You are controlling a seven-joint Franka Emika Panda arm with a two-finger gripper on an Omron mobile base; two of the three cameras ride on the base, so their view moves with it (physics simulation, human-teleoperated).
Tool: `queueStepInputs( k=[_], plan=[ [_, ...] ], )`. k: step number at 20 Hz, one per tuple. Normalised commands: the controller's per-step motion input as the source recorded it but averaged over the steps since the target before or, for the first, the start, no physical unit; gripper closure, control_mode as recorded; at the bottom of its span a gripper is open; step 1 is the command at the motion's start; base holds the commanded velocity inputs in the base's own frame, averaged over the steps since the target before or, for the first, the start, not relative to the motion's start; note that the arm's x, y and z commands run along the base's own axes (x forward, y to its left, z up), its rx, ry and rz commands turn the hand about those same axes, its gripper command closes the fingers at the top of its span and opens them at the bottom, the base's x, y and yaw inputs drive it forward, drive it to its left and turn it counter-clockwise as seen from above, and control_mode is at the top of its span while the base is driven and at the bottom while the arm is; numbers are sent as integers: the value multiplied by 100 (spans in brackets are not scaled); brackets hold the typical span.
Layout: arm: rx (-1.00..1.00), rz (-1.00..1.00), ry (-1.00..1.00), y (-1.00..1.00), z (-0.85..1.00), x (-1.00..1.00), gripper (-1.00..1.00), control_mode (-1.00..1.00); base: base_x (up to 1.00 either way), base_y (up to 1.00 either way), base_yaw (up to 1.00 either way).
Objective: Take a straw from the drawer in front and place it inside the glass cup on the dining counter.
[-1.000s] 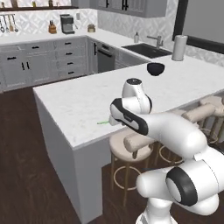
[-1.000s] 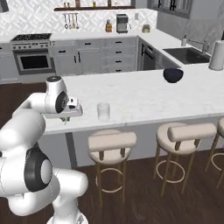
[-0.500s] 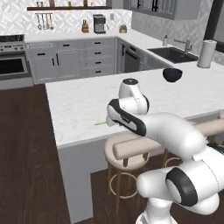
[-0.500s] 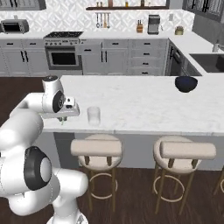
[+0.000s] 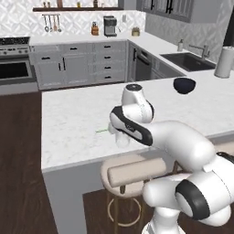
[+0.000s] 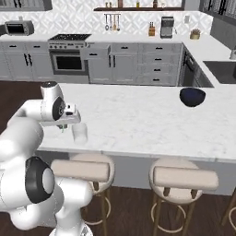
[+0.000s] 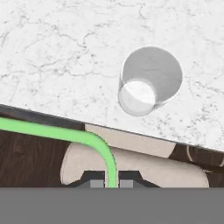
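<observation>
One straw (image 7: 65,134) is pinched between the two finger tips of the claw (image 7: 111,183), which are pressed together on its lower end at the bottom centre of the hand view. From there the green stick runs up a short way, bends, and stretches off toward the left edge of that frame, so its long axis lies across the view, not toward the cup. In the left base view a short green piece shows at centre left, jutting leftward from the hand over the white marble counter (image 5: 73,119). The glass cup (image 7: 151,81) sits in the upper right of the hand view, upright on the marble, mouth open toward the camera, near the counter's front edge and apart from the straw. In the right base view the cup (image 6: 79,132) stands at centre left, just right of and below the hand, with a speck of green between them. What the coming move turns on, as I judge it: the cup lies ahead and to the right of the pinched end, while the free end points left, away from it. The hand probably has to shift toward the cup and turn so the straw comes more upright over the rim. A stool (image 5: 132,171) sits below the counter edge, and a dark bowl (image 6: 192,97) rests well apart at right.
</observation>
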Motion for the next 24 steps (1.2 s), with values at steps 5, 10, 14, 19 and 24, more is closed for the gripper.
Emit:
queueStepInputs(
  k=[5,10,14,19,24],
  plan=[
    [0,0,0,0,0,0,100,100,91,11,-25],
    [0,0,0,0,0,0,100,100,67,21,-55],
    [0,-39,8,2,2,46,100,-100,0,0,0],
    [-4,-9,0,-37,10,13,100,-100,0,0,0],
    [-17,1,0,-43,18,0,100,-100,0,0,0]
  ],
)
